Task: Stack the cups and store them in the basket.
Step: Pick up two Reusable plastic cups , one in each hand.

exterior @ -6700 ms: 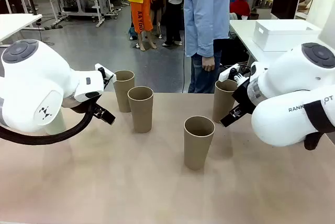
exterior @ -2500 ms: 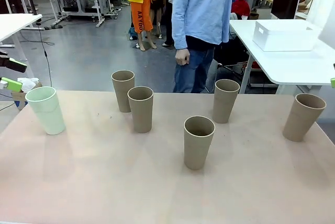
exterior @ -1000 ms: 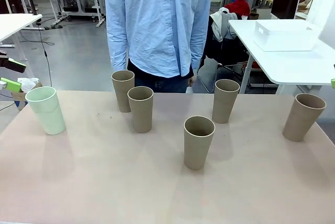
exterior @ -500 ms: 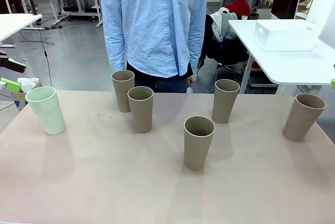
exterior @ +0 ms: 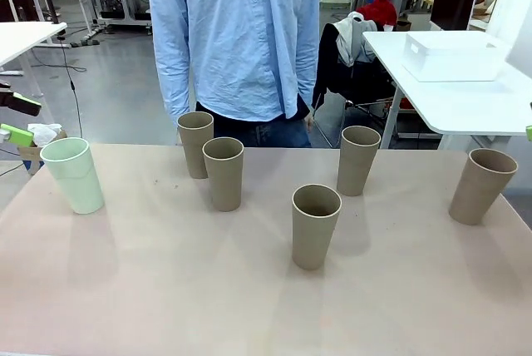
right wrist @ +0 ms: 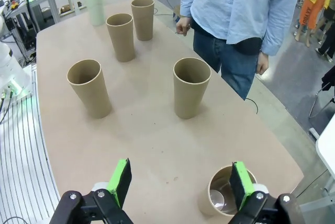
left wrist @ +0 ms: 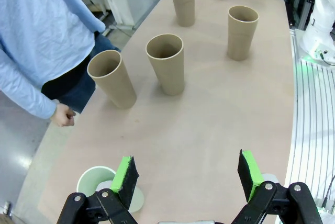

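In the front view, a mint cup (exterior: 73, 175) stands upright at the left of the tan table (exterior: 166, 298). 5 brown cups also stand upright, none stacked. A back cup (exterior: 195, 144) and a front cup (exterior: 224, 173) sit close together left of centre. A centre cup (exterior: 316, 225) is lowest in the frame, an inner right cup (exterior: 359, 159) is above and right of it, and an edge cup (exterior: 482, 185) is at far right. A person (exterior: 237, 32) in a light blue shirt stands at the table's far edge. A white bin (exterior: 453, 55) sits on a side table (exterior: 449, 102) at upper right, well apart from the cups.

In the left wrist view, the left gripper (left wrist: 187, 176) at the bottom has its fingers spread wide and holds nothing. The mint cup sits at lower left by one green pad (left wrist: 125, 174). The person's hand (left wrist: 64, 115) hangs at mid left.

In the right wrist view, the right gripper (right wrist: 180, 182) is likewise spread and empty. The edge cup is at lower right, just beside one finger.
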`<state>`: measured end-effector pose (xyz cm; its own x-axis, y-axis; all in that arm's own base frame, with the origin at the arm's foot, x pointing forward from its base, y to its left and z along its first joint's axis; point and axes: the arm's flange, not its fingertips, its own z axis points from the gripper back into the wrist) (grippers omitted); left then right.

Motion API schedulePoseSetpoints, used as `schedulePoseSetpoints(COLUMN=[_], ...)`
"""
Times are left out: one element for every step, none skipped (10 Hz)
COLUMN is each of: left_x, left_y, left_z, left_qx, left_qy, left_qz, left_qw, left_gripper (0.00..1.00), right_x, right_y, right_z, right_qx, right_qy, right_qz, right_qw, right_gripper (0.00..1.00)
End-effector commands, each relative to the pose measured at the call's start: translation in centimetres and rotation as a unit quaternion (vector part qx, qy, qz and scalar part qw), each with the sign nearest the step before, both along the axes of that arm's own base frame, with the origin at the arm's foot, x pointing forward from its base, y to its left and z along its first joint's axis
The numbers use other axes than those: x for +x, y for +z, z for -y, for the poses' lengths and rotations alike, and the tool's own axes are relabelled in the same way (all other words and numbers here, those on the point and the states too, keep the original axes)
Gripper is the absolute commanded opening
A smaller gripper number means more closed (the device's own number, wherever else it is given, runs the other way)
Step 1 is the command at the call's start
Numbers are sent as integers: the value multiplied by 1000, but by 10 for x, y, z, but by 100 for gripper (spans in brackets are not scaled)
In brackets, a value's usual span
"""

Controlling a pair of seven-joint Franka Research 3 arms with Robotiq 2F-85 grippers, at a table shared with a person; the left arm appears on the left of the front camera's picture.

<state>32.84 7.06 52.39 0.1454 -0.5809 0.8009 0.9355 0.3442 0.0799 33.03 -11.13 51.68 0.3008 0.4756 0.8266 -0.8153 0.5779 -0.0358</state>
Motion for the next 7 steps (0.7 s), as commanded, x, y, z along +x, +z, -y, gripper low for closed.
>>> schedulePoseSetpoints(left_x=[4, 4, 4, 4, 4, 4, 4], left_y=[1, 1, 1, 1, 1, 1, 1], left_z=[0, 0, 0, 0, 0, 0, 0], left_qx=[-9, -9, -9, -9, -9, -9, -9], left_qy=[-7, -7, -7, -7, -7, -7, -7], left_qz=[10, 10, 10, 10, 10, 10, 10], left_qw=[1000, 1000, 1000, 1000, 1000, 1000, 1000], left_gripper=[100, 100, 100, 100, 100, 100, 100], right_x=[3, 3, 3, 3, 3, 3, 3], right_y=[2, 2, 2, 2, 2, 2, 2], right_z=[2, 2, 2, 2, 2, 2, 2], right_qx=[5, 5, 5, 5, 5, 5, 5], right_qy=[8, 8, 8, 8, 8, 8, 8], right_qz=[13, 13, 13, 13, 13, 13, 13], right_qw=[1000, 1000, 1000, 1000, 1000, 1000, 1000], right_gripper=[100, 100, 100, 100, 100, 100, 100])
